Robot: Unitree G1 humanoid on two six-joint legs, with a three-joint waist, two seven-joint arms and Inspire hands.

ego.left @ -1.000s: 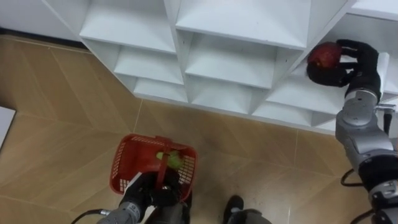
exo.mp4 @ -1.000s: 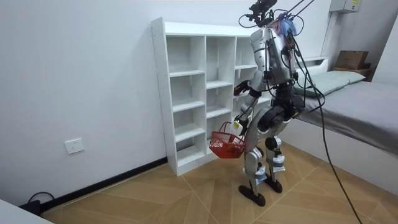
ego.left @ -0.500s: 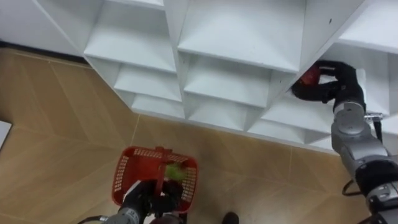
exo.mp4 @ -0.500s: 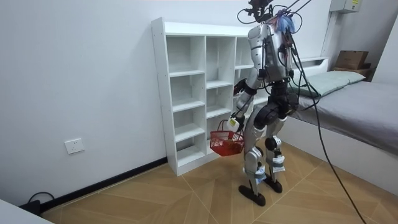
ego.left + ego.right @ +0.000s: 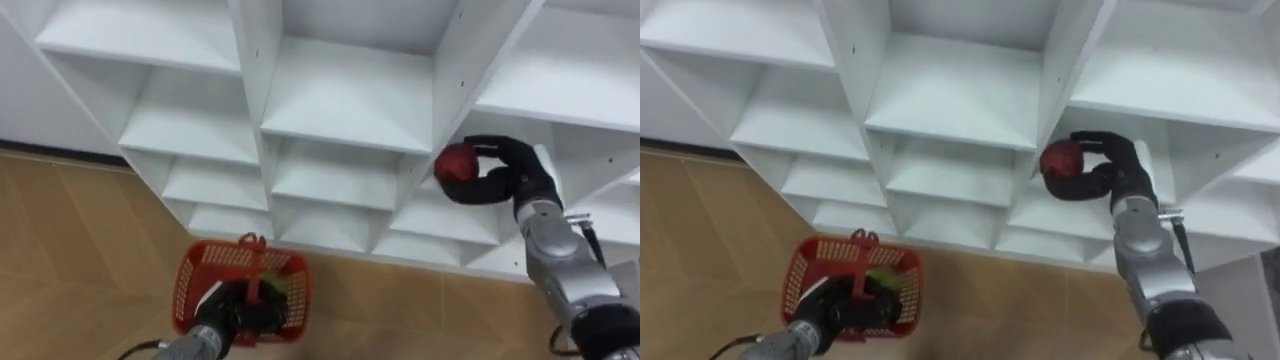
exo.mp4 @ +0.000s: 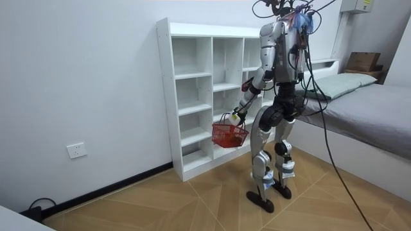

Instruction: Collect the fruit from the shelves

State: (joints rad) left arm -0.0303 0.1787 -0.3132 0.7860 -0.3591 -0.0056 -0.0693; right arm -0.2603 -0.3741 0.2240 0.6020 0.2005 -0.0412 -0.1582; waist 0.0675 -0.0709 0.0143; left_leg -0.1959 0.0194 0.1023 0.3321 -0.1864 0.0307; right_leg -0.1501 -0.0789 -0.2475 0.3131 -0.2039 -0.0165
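My right hand (image 5: 505,172) is shut on a red apple (image 5: 456,162), holding it just in front of the white closet's (image 5: 340,90) right column of shelves; it shows too as the right hand (image 5: 1110,168) with the apple (image 5: 1061,159). My left hand (image 5: 232,312) is curled round the handle of a red plastic basket (image 5: 240,290), held low over the wooden floor. A green fruit (image 5: 277,288) lies inside the basket. In the room view I stand facing the closet (image 6: 205,96) with the basket (image 6: 228,135) lifted toward it.
The closet's shelf compartments in view are bare white boards. A bed (image 6: 359,102) stands behind me at the room view's right. Wooden floor (image 5: 70,240) spreads to the left below the closet.
My right hand has drawn the apple leftward out of the shelf. The basket has been raised closer to the closet, and the head view has tilted up along the shelves.
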